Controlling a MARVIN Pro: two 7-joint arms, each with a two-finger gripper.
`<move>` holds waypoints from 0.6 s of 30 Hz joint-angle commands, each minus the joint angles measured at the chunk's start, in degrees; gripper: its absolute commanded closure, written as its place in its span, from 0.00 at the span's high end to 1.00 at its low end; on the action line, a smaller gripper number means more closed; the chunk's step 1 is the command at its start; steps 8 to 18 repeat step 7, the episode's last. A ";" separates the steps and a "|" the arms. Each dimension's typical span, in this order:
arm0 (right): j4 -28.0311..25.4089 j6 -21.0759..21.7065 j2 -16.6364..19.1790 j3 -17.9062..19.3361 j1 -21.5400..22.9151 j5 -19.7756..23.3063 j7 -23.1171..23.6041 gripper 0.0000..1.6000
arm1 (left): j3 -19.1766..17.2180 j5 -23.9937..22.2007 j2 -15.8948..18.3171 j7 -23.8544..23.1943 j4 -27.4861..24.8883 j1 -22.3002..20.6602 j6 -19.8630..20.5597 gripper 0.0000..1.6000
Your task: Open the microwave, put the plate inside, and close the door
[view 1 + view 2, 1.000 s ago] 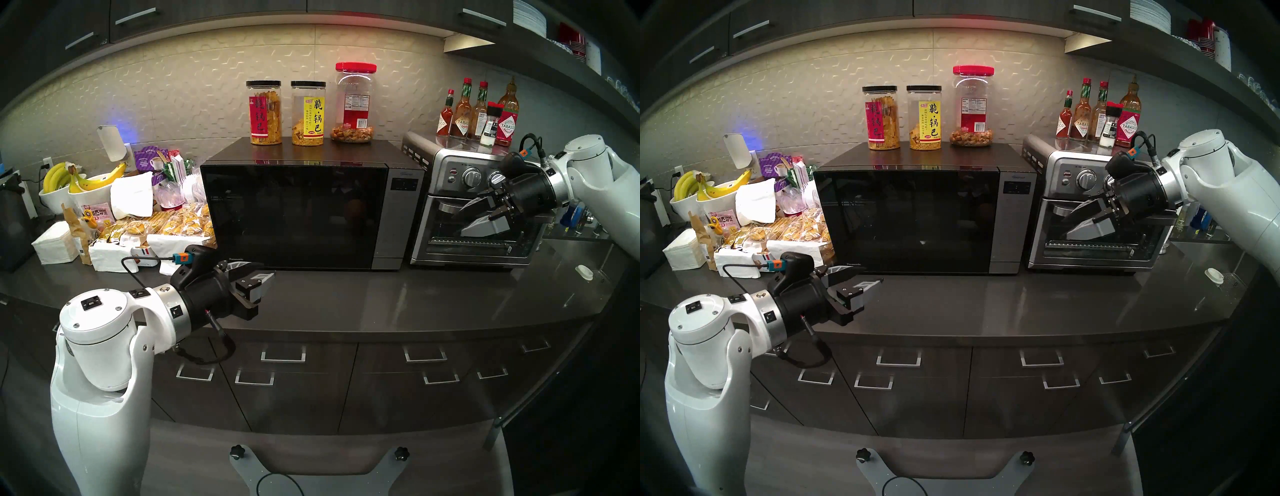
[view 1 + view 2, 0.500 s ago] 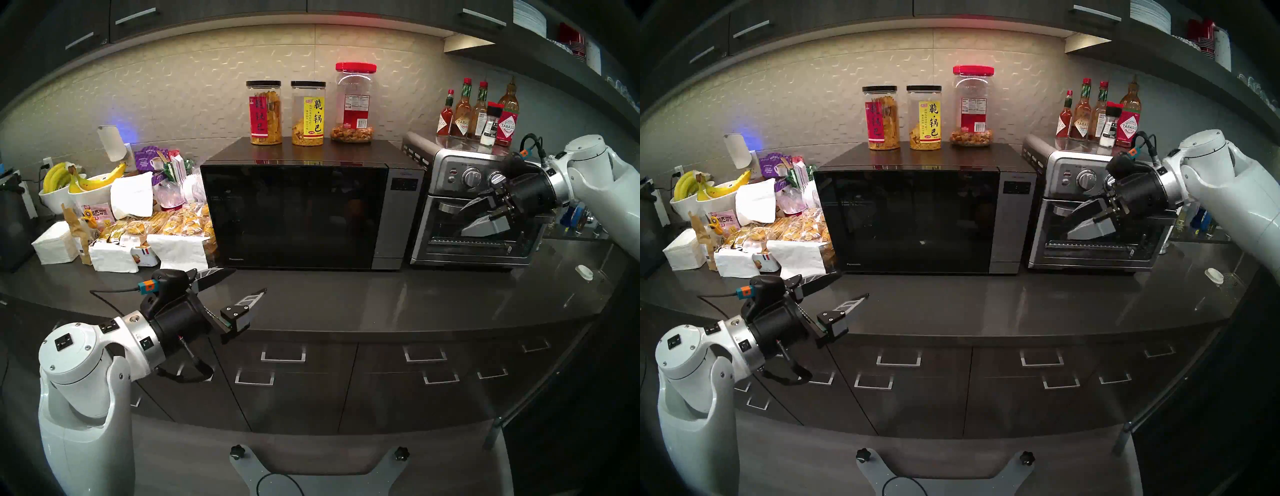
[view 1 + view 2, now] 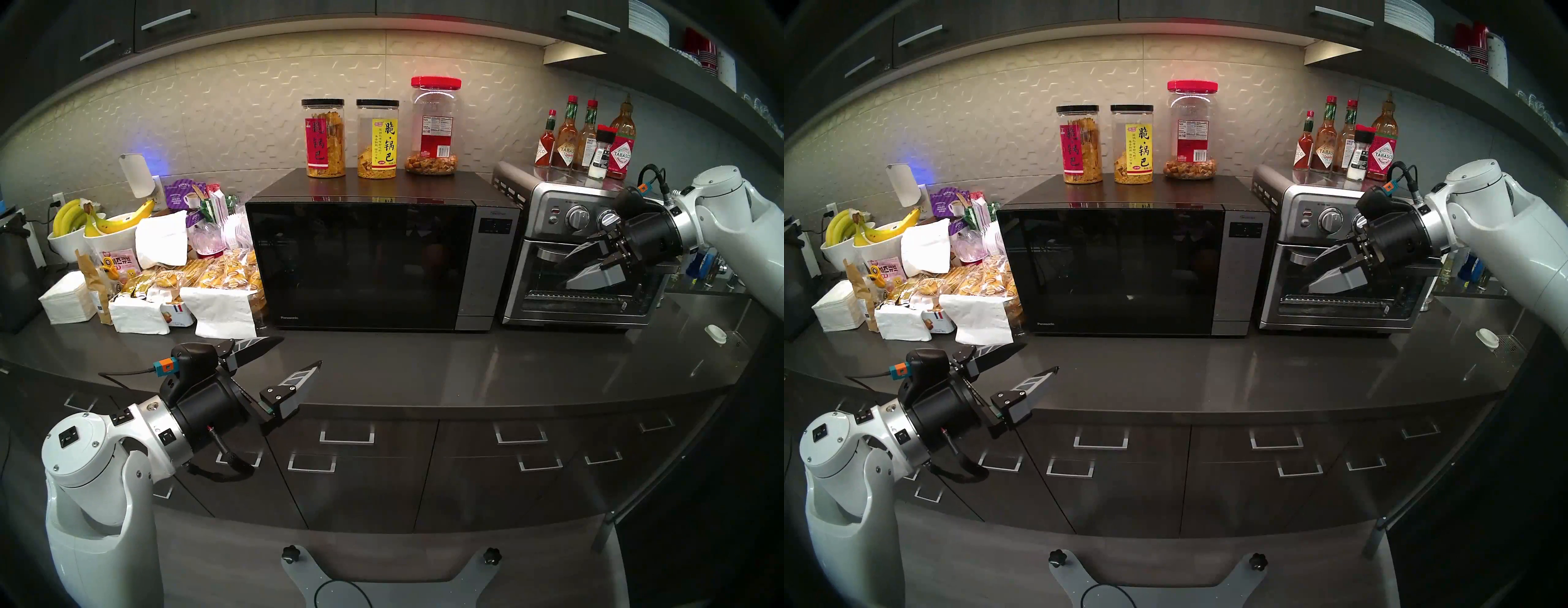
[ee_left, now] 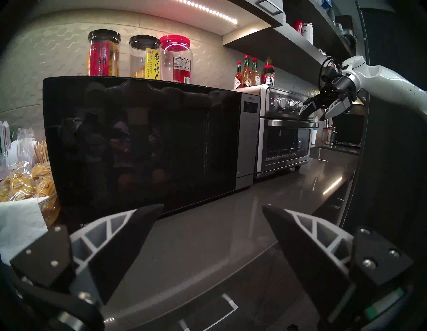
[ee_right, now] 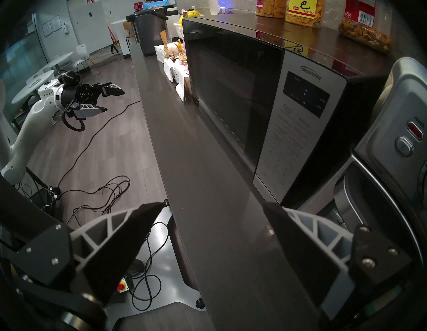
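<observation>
The black Panasonic microwave (image 3: 382,189) stands mid-counter, with its grey control strip (image 5: 298,129) on the right. Its glossy black door (image 3: 360,263) is shut flat and also fills the left wrist view (image 4: 138,143). The plate is not in view; the dark glass shows nothing inside. My left gripper (image 3: 301,351) is open and empty, low over the counter's front edge, in front of and left of the door's lower left corner (image 4: 212,205). My right gripper (image 3: 561,275) is open and empty, held in front of the toaster oven, right of the microwave (image 5: 212,203).
A steel toaster oven (image 3: 551,305) stands right of the microwave, with sauce bottles (image 3: 585,140) on top. Three snack jars (image 3: 377,140) stand on the microwave. Napkins and snack packs (image 3: 212,293) and bowls of bananas (image 3: 93,229) crowd the left. A small white lid (image 3: 715,333) lies at far right.
My left gripper has pulled back from the microwave's lower left corner toward the front left and spread its fingers wide. The right arm has barely moved.
</observation>
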 commanded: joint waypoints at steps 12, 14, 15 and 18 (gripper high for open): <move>-0.11 -0.06 -0.13 0.47 1.45 0.28 3.87 1.00 | -0.05 -0.46 -0.63 -0.34 -1.31 -0.23 -0.27 1.00; -0.11 -0.06 -0.13 0.47 1.45 0.28 3.87 1.00 | -0.05 -0.46 -0.63 -0.34 -1.31 -0.23 -0.27 1.00; -0.11 -0.06 -0.13 0.47 1.45 0.28 3.87 1.00 | -0.05 -0.46 -0.63 -0.34 -1.31 -0.23 -0.27 1.00; -0.11 -0.06 -0.13 0.47 1.45 0.28 3.87 1.00 | -0.05 -0.46 -0.63 -0.34 -1.31 -0.23 -0.27 1.00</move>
